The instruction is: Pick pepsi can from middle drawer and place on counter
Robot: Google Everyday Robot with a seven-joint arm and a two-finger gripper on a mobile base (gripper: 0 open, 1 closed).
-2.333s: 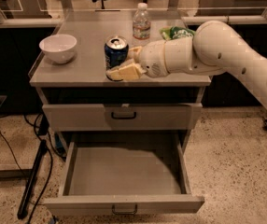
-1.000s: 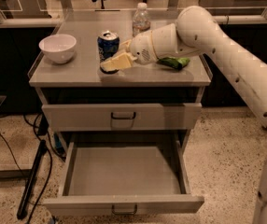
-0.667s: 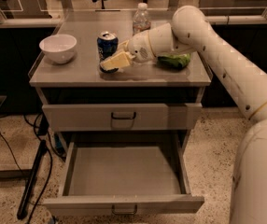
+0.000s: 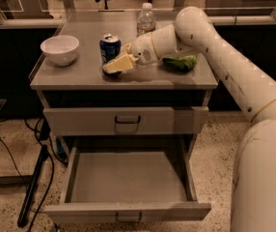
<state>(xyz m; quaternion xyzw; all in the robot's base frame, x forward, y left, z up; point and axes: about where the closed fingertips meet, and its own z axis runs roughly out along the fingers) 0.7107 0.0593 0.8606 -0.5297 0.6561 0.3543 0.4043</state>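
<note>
Pepsi can [image 4: 110, 44] stood upright on bench [image 4: 80, 74], long axis vertical, touching gripper [image 4: 115, 65], just behind-left of it as we saw it. Jaws were still clamped on it.

Hidden behind the pincer [image 4: 120, 63] over the desk [image 4: 75, 77]: the pepsi can's [image 4: 109, 44] lower front. Cropped at right: the arm [image 4: 234, 76].

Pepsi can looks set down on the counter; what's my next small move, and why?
Probably release and draw the gripper back to the right. The pepsi can stands upright on the counter, the gripper sits at its base, and the middle drawer lies open and empty.
</note>
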